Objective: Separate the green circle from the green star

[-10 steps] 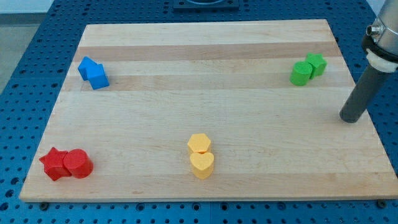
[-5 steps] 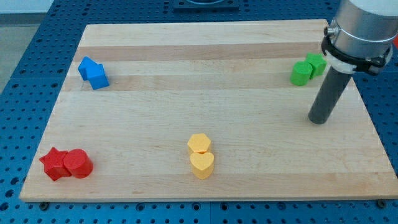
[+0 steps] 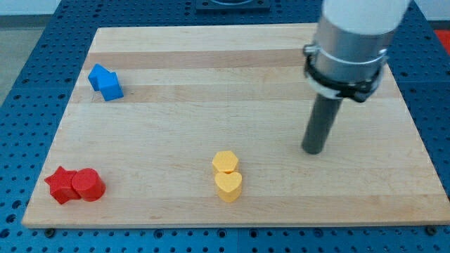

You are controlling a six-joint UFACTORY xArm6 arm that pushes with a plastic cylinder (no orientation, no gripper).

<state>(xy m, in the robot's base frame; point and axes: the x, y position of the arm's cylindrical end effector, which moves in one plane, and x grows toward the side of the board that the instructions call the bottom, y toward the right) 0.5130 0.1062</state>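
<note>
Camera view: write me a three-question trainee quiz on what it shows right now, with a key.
1. True or false: my tip touches the yellow heart.
2. Which blocks lie nearest the view's bottom-left corner of the board?
A. the red star and red circle
B. the blue pair
C. the yellow pair
3. Short answer: can the green circle and green star be seen in this view?

Key
1. False: my tip stands on bare wood, well off to the view's right of the yellow heart and a little higher up.
2. A.
3. No: neither green block shows, so whether they are apart cannot be told.
</note>
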